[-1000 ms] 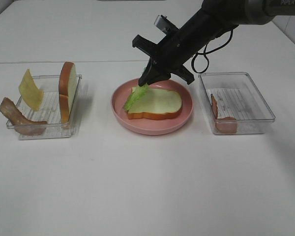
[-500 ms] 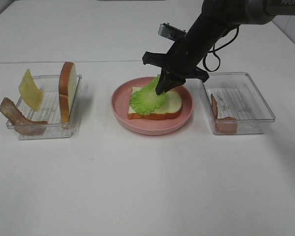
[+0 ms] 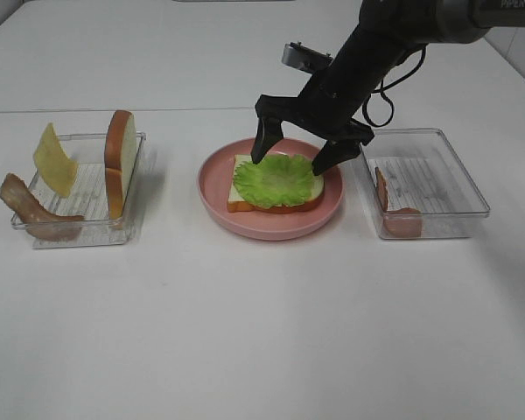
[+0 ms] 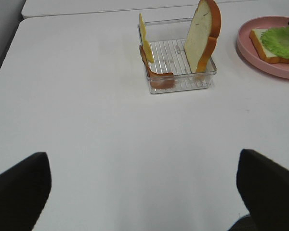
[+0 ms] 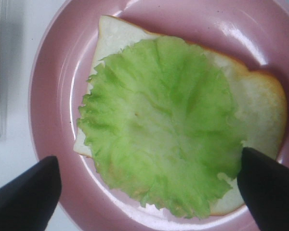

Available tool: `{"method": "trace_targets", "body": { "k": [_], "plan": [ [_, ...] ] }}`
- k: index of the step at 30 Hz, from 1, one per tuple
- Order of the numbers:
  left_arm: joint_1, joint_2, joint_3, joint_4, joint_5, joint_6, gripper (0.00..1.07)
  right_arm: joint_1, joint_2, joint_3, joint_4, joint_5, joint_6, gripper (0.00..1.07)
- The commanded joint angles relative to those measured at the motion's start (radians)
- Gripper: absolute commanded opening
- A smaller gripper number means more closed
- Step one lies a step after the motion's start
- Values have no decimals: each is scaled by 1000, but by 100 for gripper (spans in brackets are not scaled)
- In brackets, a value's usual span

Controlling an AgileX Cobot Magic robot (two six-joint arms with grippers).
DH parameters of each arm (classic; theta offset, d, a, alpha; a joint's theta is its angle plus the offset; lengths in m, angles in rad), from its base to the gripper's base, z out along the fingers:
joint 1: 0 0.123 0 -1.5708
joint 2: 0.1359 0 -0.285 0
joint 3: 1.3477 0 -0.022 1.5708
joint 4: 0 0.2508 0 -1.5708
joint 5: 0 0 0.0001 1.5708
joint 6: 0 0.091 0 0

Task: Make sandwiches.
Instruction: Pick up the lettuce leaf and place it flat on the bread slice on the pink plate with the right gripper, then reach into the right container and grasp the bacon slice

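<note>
Our right tool (image 3: 289,163) hangs over the pink plate (image 3: 212,188), jaws spread wide, holding nothing; the lettuce (image 3: 276,182) lies flat on the bread slice (image 3: 316,185) on that plate. We should rise straight up so neither jaw drags the lettuce.

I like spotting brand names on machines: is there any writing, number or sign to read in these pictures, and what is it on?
"PIPER": white letters on the black robot arm, at the top edge of the overhead picture and partly cut off, so the reading is only likely.
Nothing else in any view bears readable text.
</note>
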Motion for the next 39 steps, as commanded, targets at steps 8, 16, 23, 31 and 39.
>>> {"method": "trace_targets", "body": {
  "k": [8,16,23,31,39],
  "plan": [
    [-5,-11,0,-2,-6,-3,100,-3,-14,-106,-18,85,-11,98],
    [-5,-11,0,-2,-6,-3,100,-3,-14,-312,-201,291,104,98],
    [-5,-11,0,-1,-6,-3,100,-3,-44,-386,-274,333,144,98],
    [-5,-11,0,-1,-6,-3,100,-3,-160,-228,-459,333,228,98],
    [-5,-11,0,-1,-6,-3,100,-3,-240,17,-543,333,321,98]
  ]
}}
